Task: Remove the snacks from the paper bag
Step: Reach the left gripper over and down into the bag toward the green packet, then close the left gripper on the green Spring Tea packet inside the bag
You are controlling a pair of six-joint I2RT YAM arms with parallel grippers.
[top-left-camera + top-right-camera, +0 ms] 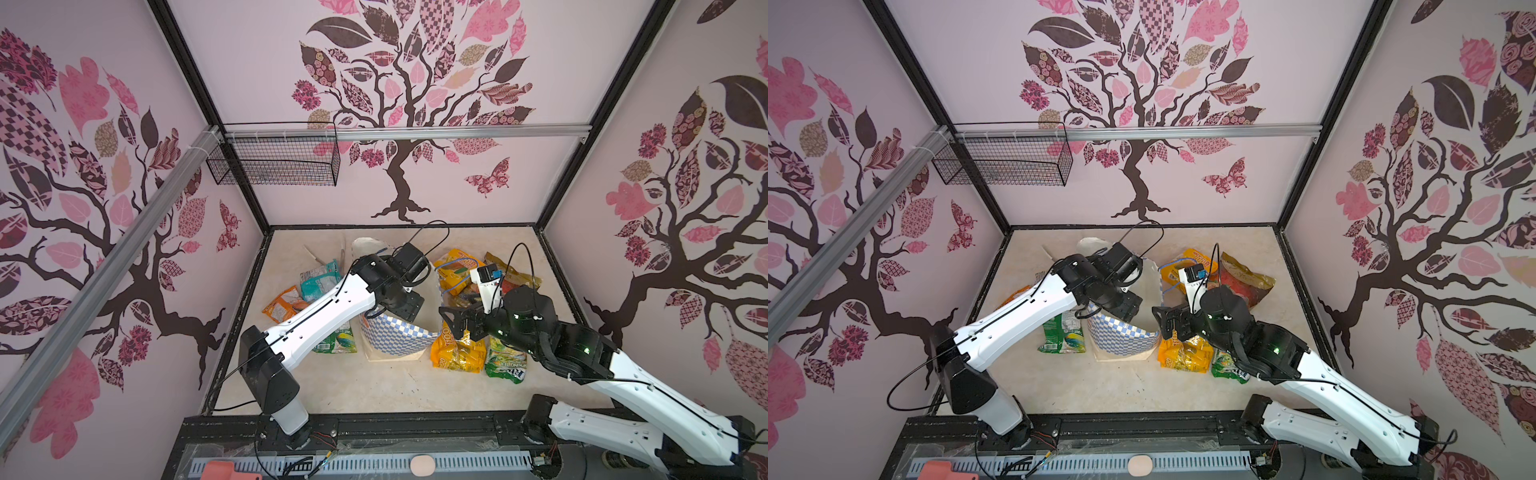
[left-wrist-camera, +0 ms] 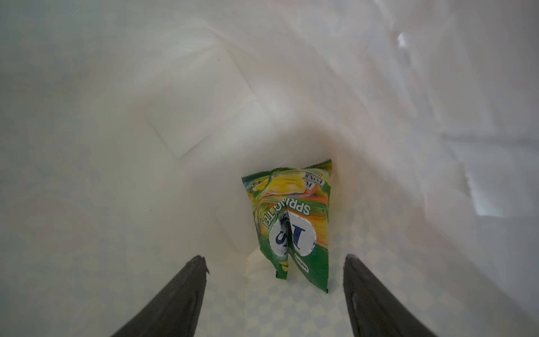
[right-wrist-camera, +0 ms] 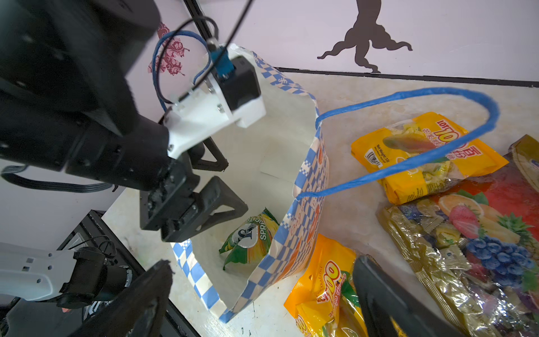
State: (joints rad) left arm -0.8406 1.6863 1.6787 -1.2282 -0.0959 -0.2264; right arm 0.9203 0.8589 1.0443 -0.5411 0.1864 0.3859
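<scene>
- A pale beige marbled tabletop (image 1: 395,386), edged by a black frame, carries everything.
- A tall blue-and-white checked paper bag (image 1: 399,336) stands upright near the middle of it, with its mouth open upward.
- A green glossy packet (image 1: 338,340) lies flat just left of the bag's base.
- An orange crinkly packet (image 1: 282,305) and a teal packet (image 1: 320,280) lie next to each other farther left, near the side wall.
- A yellow-orange packet (image 1: 455,353) lies just right of the bag, and a second green packet (image 1: 505,361) touches its right side.
- Toward the back wall, a yellow packet with a mango picture (image 3: 423,157) touches a gold-and-red packet printed with mixed fruit (image 3: 481,227).
</scene>
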